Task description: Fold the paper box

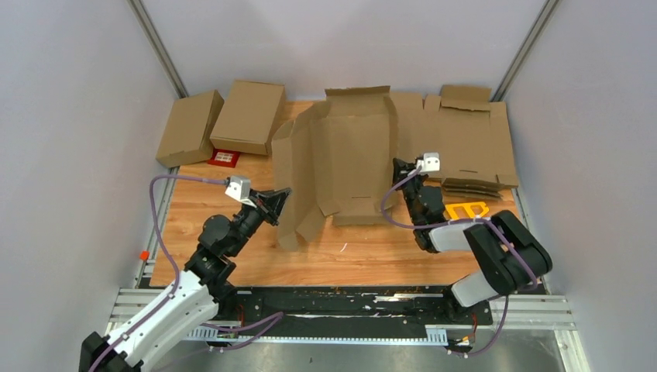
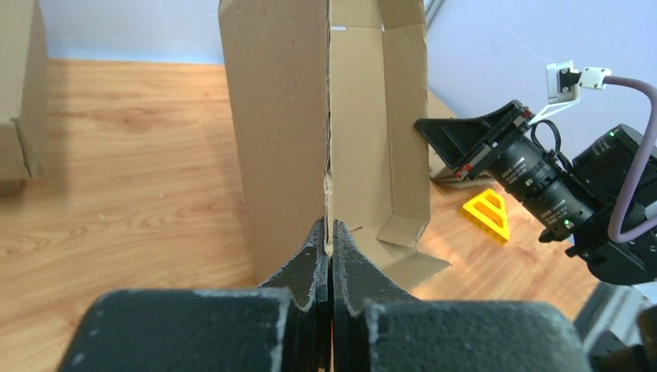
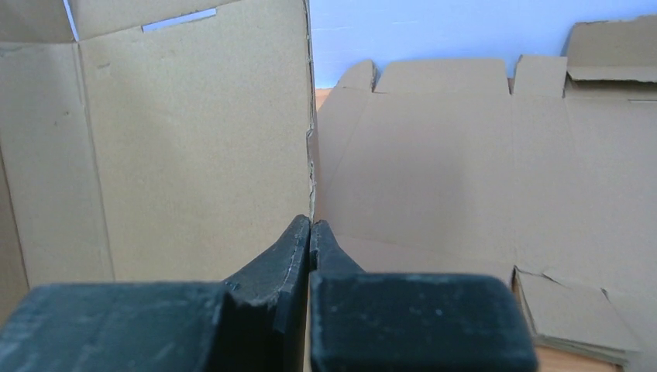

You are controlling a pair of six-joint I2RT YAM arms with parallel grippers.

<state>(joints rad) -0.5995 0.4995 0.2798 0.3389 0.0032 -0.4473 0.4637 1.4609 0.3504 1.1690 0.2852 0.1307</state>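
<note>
The paper box is a plain brown cardboard piece in the table's middle, its flaps raised. My left gripper is shut on the edge of its left side panel, which stands upright; the edge runs between my fingertips. My right gripper is shut on the edge of the right side panel, also upright, pinched at my fingertips. A small end flap lies folded inside the box near the floor.
A wide stack of notched flat cardboard sheets lies at the back right, behind my right gripper. Two folded cartons stand at the back left beside a small red card. A yellow triangular piece lies by the right arm.
</note>
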